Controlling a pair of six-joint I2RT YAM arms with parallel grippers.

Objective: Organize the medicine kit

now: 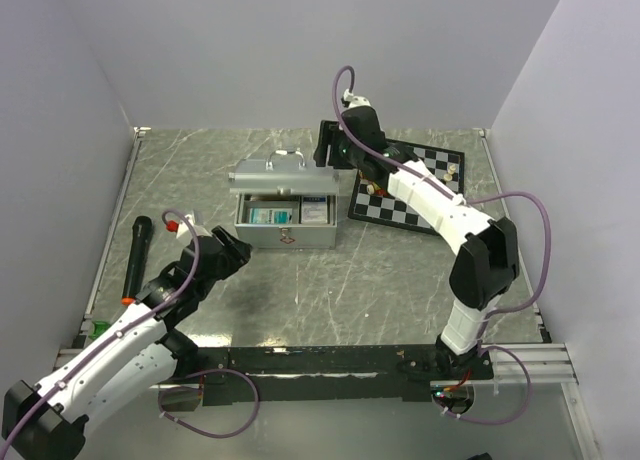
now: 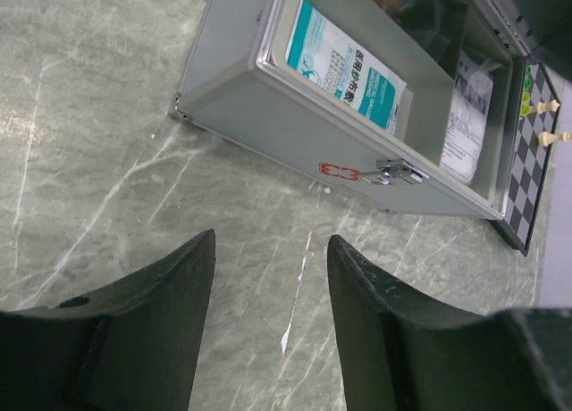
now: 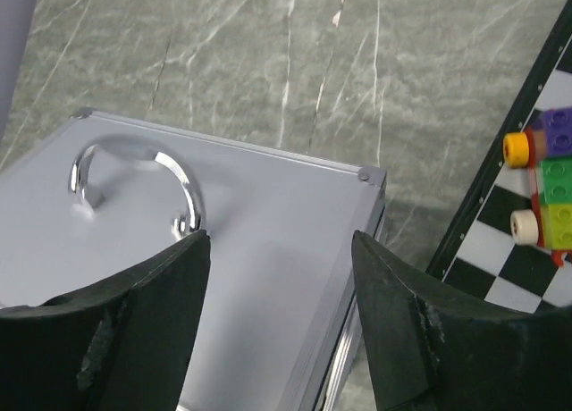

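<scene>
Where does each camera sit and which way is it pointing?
Top external: above and behind the bases, looking down on the table; both arms, left gripper and right gripper show.
Left wrist: low over the table, facing the open case front; its open fingers show.
Right wrist: above the case lid, looking down; its open fingers show.
Shared: all three see case and chessboard.

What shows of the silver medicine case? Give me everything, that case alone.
The medicine case is a silver box, metal by its look, resting on the grey marbled table, beside the chessboard. Its lid stands raised at the back, with a chrome arched handle on its outer face. The front wall bears a metal latch and a red mark. Inside lie a teal-and-white packet and a white packet. The open right hand hovers at the lid; whether it touches cannot be told.
</scene>
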